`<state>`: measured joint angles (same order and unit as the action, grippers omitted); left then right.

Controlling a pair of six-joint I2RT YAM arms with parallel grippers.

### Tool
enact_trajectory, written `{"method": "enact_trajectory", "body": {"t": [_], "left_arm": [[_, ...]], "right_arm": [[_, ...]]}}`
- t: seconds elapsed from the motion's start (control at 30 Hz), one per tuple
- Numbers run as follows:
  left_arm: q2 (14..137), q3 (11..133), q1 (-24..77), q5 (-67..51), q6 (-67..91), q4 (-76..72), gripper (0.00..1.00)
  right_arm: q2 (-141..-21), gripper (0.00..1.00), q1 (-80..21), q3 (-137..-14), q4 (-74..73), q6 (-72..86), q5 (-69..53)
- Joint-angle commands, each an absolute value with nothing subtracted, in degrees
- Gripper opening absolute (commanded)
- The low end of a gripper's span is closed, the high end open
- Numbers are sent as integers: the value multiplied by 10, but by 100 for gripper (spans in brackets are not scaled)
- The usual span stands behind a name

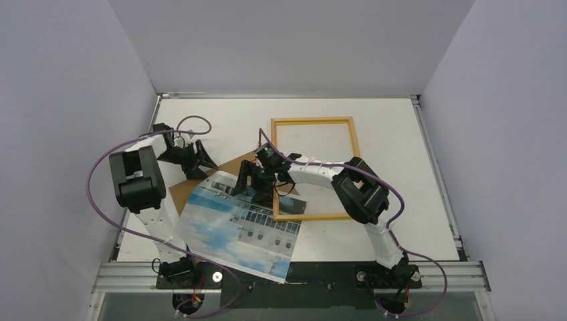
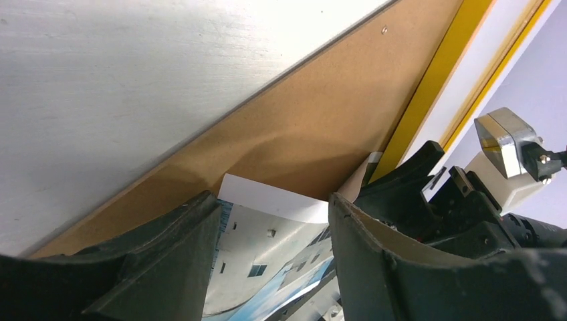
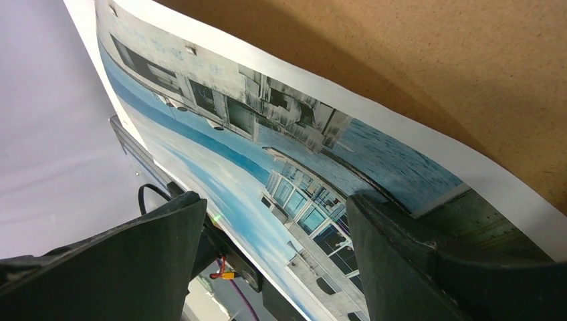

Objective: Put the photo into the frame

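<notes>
Jaws on my right gripper (image 1: 253, 187) stand wide apart, clamped on nothing, and they hover over the upper edge of the photo (image 1: 234, 224) at centre. From the right wrist camera the print fills the gap between the two fingers (image 3: 401, 267). I cannot tell whether either tip actually touches the paper.

My left gripper (image 1: 198, 162) is likewise spread and empty. It sits up and to the left of the photo, over the brown backing board (image 1: 200, 188). Its wrist view shows the print's white-bordered corner (image 2: 274, 204) between and just beyond its fingers.

The photo lies askew in the lower centre-left of the overhead picture. Its long edges run from the left down toward the lower right. Sky blue is at the left end and the windowed building at the right (printed side up). Its upper part overlaps the backing board, and its right corner crosses the lower left corner of the frame (image 1: 313, 121). Its bottom corner pokes past the near edge of the table (image 1: 401, 167). In the right wrist view the sheet looks bowed rather than flat.
</notes>
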<state>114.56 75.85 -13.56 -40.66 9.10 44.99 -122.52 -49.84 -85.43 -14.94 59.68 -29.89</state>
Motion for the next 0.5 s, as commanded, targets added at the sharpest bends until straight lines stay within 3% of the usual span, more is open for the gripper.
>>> {"method": "enact_trajectory", "body": {"t": [0.0, 0.17, 0.3, 0.47], "left_arm": [[1132, 754, -141, -456, 71, 441, 59], [1142, 744, -141, -531, 69, 448, 59], [1138, 728, -138, -619, 70, 430, 66], [1123, 711, -128, -636, 64, 421, 69]], "right_arm": [[-1255, 80, -500, -833, -176, 587, -277], [-1253, 81, -500, -835, -171, 580, -277], [-1255, 81, -500, -835, -169, 577, -275], [-1258, 81, -498, -834, -170, 577, -276]]}}
